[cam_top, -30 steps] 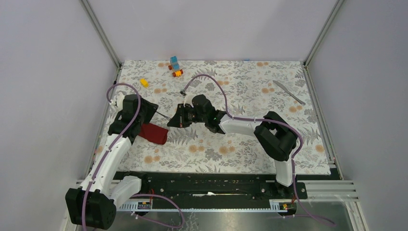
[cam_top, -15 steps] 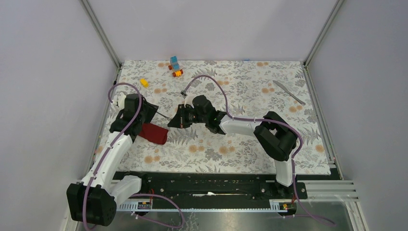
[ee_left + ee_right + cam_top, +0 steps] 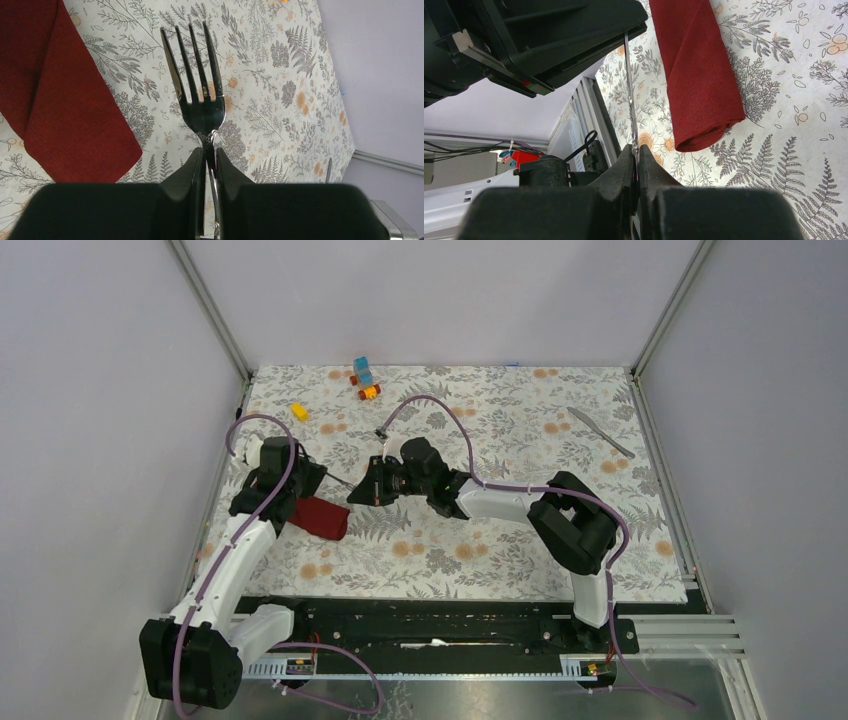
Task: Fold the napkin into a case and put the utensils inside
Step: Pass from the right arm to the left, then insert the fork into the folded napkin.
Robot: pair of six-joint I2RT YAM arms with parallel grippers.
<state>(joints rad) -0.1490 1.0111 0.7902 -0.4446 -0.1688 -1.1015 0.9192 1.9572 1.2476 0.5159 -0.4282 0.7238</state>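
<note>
The dark red napkin (image 3: 320, 518) lies folded into a narrow flat case at the left of the table. It also shows in the left wrist view (image 3: 55, 95) and in the right wrist view (image 3: 696, 75). My left gripper (image 3: 316, 477) (image 3: 210, 152) is shut on the neck of the silver fork (image 3: 200, 107), just above and beside the case. The tines stick out past its fingers. My right gripper (image 3: 358, 490) (image 3: 635, 150) is shut on a thin metal edge (image 3: 630, 90) that runs up to the left gripper, and this looks like the same fork (image 3: 338, 480). The knife (image 3: 600, 432) lies at the far right.
Blue and orange toy blocks (image 3: 365, 378) and a yellow block (image 3: 299, 411) sit at the back left. The knife also shows small in the left wrist view (image 3: 327, 170). Metal frame rails border the flowered mat on both sides.
The left gripper has closed on the fork. The right gripper and the case have stayed about where they were.
</note>
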